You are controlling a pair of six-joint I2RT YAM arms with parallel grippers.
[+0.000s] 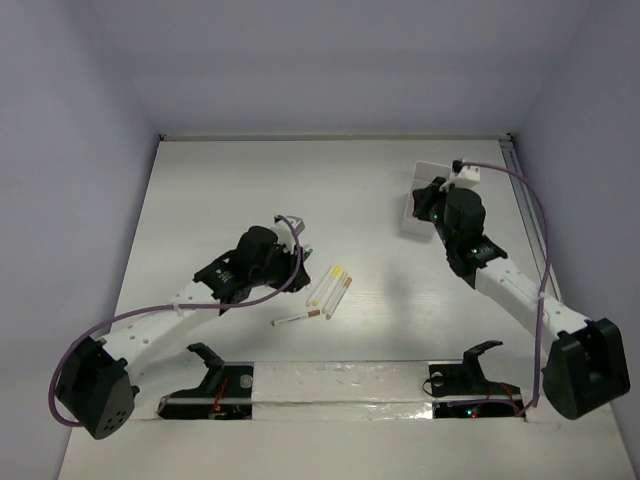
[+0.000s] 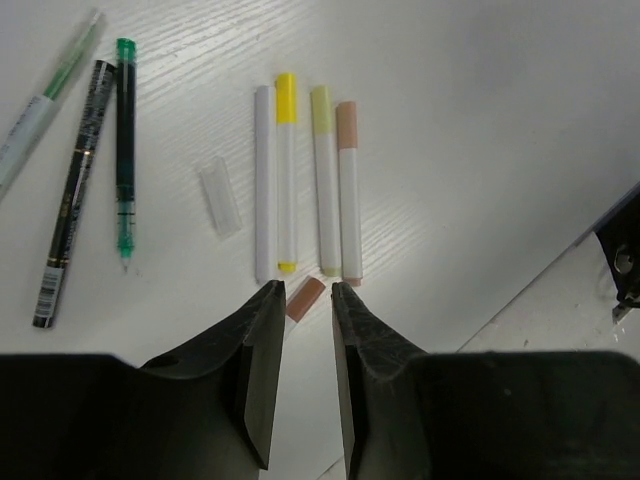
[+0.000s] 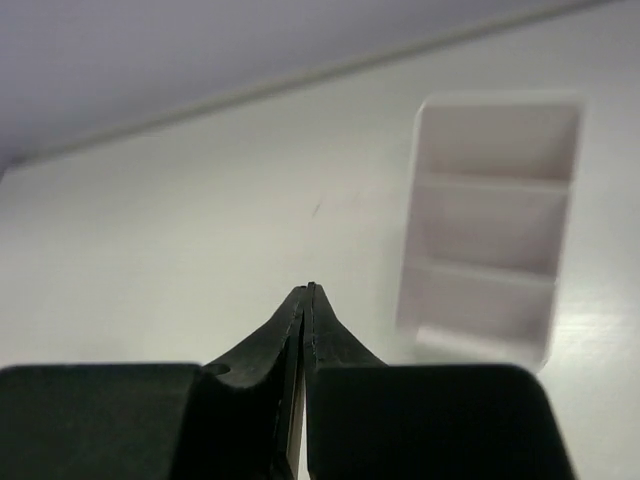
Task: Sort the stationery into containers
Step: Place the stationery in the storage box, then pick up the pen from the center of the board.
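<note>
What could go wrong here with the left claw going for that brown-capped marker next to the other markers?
1. The left claw is still well above the brown-capped marker, whose cap lies right at the ends of the other markers. Closing could knock them askew or squirt the brown-capped one out.
2. The white box sits far off, near the shut right claw, so a drop there may crowd it.

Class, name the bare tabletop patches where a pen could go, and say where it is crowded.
Bare: between the white yellow-capped markers and the white divided plastic box; also the table's far-left corner. Crowded: around the left gripper.
</note>
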